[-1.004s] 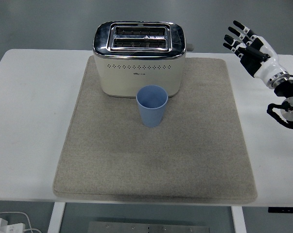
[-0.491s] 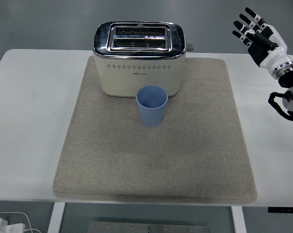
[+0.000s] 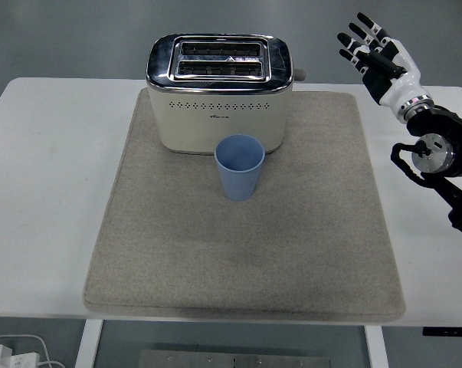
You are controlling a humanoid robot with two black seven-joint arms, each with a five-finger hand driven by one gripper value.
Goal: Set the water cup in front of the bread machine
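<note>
While the right hand (image 3: 375,55) hung raised above the far right corner of the white surface (image 3: 47,153), its fingers spread wide and holding nothing, the blue water cup (image 3: 240,166) stood well apart from it, down and to the left as the head view showed it. The cup was upright, mouth open to the ceiling, its long axis vertical, resting on the grey mat (image 3: 246,253) just before the front face of the cream bread machine (image 3: 220,92), close to it, though whether the two touched could not be told. Only the right arm showed; the left one was out of view, so the right hand was the nearer by default. Judged from how things lay, the cup already sat in front of the machine, and little or nothing of the task seemed left to do; a further reach would have had to travel left and downward across the mat's right half, which lay bare. The mat covered most of the surface's middle, with plain white margins at either side. Beyond the far edge, grey floor showed, and a white plug strip (image 3: 1,354) lay on the floor at the lower left
</note>
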